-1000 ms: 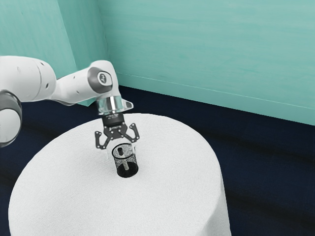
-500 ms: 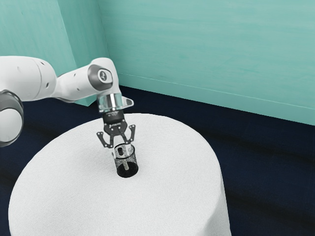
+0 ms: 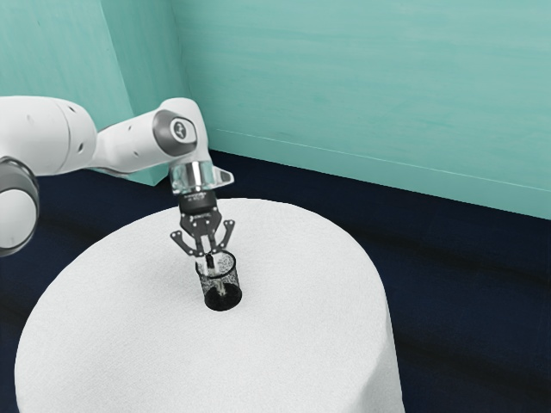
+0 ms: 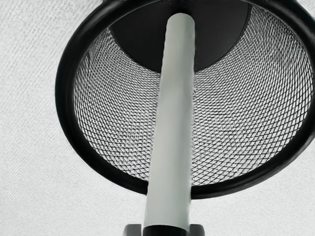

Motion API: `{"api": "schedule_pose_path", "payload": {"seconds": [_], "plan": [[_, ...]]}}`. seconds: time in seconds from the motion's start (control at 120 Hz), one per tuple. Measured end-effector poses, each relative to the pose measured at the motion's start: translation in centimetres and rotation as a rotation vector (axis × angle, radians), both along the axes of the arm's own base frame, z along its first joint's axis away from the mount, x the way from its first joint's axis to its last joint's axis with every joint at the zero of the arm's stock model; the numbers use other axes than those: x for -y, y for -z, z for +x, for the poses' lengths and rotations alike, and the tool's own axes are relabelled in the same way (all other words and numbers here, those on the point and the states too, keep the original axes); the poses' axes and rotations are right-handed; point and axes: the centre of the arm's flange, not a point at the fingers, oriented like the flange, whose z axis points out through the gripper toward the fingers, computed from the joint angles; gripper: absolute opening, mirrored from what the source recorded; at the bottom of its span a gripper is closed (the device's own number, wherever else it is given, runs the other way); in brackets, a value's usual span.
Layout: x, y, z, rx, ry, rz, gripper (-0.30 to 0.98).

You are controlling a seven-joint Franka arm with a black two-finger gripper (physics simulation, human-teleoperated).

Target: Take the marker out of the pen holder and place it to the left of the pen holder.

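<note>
Presently, the marker (image 4: pixel 172 123) sits between the gripper's (image 3: pixel 209 262) two fingers, pinched at its black end. Its pale barrel runs down from the fingertips into the mesh pen holder (image 3: pixel 223 298), which stands upright beneath the gripper on the white table (image 3: pixel 301 318).

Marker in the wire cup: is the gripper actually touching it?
Touching: the wrist view shows the fingers against the marker, one on each side of its black end.
</note>
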Motion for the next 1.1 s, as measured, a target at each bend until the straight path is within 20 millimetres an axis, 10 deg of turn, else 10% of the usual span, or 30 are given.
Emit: {"api": "schedule_pose_path", "payload": {"seconds": [0.533, 1.1], "plan": [[-1.9, -14.9, -2.8, 0.163, 0.003, 0.094, -0.08], [-14.1, -1.2, -5.4, -0.269, -0.176, 0.183, -0.07]]}}
